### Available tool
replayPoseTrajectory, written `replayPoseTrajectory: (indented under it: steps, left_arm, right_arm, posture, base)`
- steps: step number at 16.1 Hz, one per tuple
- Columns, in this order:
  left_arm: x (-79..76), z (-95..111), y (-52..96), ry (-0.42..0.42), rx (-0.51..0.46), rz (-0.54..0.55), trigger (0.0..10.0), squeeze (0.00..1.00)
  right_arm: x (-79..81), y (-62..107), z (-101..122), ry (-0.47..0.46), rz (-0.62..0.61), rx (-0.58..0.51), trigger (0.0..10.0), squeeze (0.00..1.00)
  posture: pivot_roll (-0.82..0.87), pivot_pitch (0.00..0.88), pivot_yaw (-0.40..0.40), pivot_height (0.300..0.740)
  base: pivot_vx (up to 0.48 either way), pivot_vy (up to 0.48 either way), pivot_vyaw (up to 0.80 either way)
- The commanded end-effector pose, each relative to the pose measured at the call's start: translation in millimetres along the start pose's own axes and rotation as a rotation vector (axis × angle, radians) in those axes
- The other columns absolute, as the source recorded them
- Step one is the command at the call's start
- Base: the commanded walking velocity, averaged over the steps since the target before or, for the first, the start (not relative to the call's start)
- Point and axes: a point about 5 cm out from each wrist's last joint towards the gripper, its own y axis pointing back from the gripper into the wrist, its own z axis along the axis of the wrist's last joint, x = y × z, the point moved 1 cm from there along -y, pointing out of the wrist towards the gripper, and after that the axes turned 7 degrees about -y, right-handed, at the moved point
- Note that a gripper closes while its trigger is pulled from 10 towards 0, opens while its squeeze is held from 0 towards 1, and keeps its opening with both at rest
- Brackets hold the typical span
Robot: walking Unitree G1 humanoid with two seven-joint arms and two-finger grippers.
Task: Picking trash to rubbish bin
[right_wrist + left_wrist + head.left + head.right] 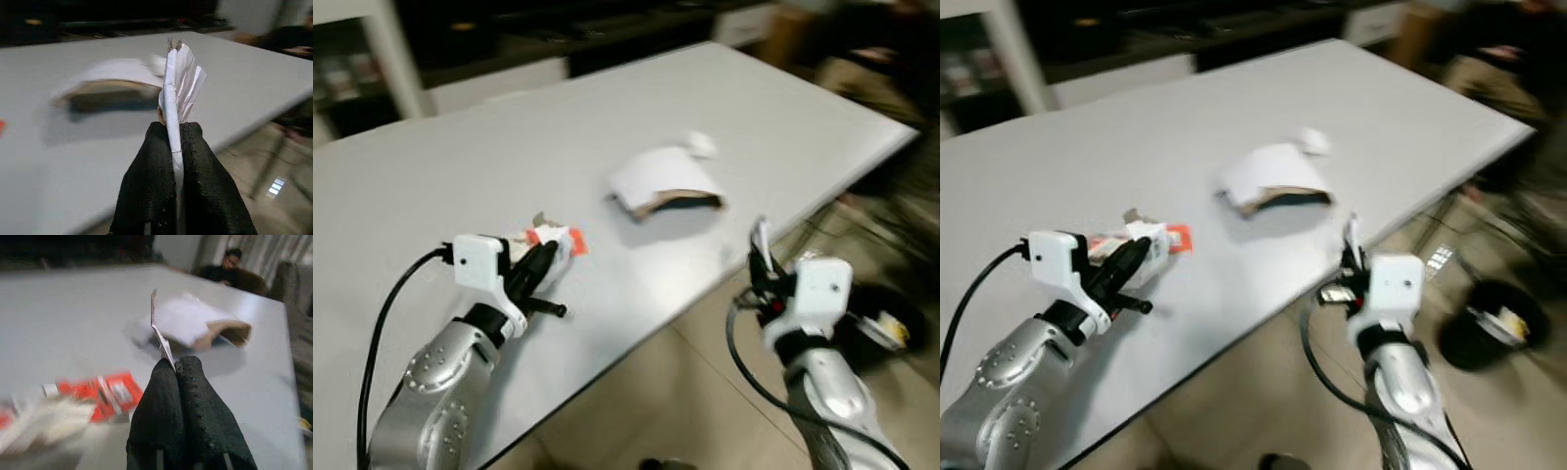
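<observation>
Right wrist view: the right gripper [175, 128] is closed on folded white paper [177, 83]; a thin scrap [161, 335] is pinched by the left gripper [175, 363]. Some rubbish binned already, it is judged (bin [1491, 326] floor-side): crumpled bag [666, 186] and red wrapper [553, 241] remain on the table [431, 186].

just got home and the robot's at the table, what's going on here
The robot is clearing trash off a white table. Its right gripper is shut on a folded scrap of paper, held past the table edge above the floor. Its left gripper pinches a thin paper scrap beside a red and white wrapper. A crumpled paper bag lies on the table, and a black rubbish bin stands on the floor.
</observation>
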Motion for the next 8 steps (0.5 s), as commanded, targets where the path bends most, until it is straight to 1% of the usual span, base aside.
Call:
replayPoseTrajectory:
  steps: [1, 2, 3, 4, 5, 6, 7, 8]
  left_arm:
    - [0.0, 7, -1.6, -0.068, -0.088, 0.051, 10.0, 0.00]
    - [-1.7, 6, 0.1, -0.026, -0.108, 0.077, 10.0, 0.00]
    - [-1.4, 2, 1.1, 0.009, -0.072, 0.105, 10.0, 0.00]
    - [-6.6, -2, 2.0, 0.018, -0.020, 0.042, 10.0, 0.00]
    - [-13.0, -8, 4.7, -0.010, 0.033, -0.046, 10.0, 0.00]
    - [-15.2, -13, 8.4, -0.014, 0.061, -0.085, 10.0, 0.00]
    - [-14.5, -19, 12.9, 0.014, 0.093, -0.092, 10.0, 0.00]
    - [-12.9, -22, 15.7, 0.011, 0.116, -0.087, 10.0, 0.00]
  right_arm:
    - [-3.6, 2.6, 6, 0.020, -0.020, -0.019, 10.0, 0.00]
    - [-3.8, 3.4, 6, 0.024, -0.013, -0.015, 10.0, 0.00]
    - [-3.7, 3.0, 6, 0.031, -0.005, -0.017, 10.0, 0.00]
    - [-2.1, 1.0, 6, 0.036, 0.008, -0.016, 10.0, 0.00]
    - [-0.9, -0.4, 3, 0.046, 0.025, -0.009, 10.0, 0.00]
    - [-0.2, -0.6, -1, 0.041, 0.033, 0.001, 10.0, 0.00]
    - [0.2, -0.6, -4, 0.012, 0.025, 0.016, 10.0, 0.00]
    - [-0.7, -1.0, -6, -0.015, 0.012, 0.026, 10.0, 0.00]
  posture:
    - [-0.04, 0.028, -0.034, 0.740]
    - [-0.04, 0.027, -0.042, 0.740]
    - [-0.04, 0.027, -0.044, 0.740]
    - [-0.03, 0.028, -0.053, 0.740]
    - [-0.02, 0.025, -0.055, 0.740]
    - [-0.01, 0.022, -0.054, 0.740]
    - [0.00, 0.022, -0.052, 0.740]
    - [0.00, 0.020, -0.048, 0.740]
  base:
    - [0.000, 0.000, -0.80]
    - [0.000, 0.000, -0.80]
    - [0.000, 0.000, -0.80]
    - [0.000, 0.000, -0.80]
    - [0.000, 0.000, -0.80]
    - [0.000, 0.000, -0.80]
    - [0.000, 0.000, -0.80]
    - [0.000, 0.000, -0.80]
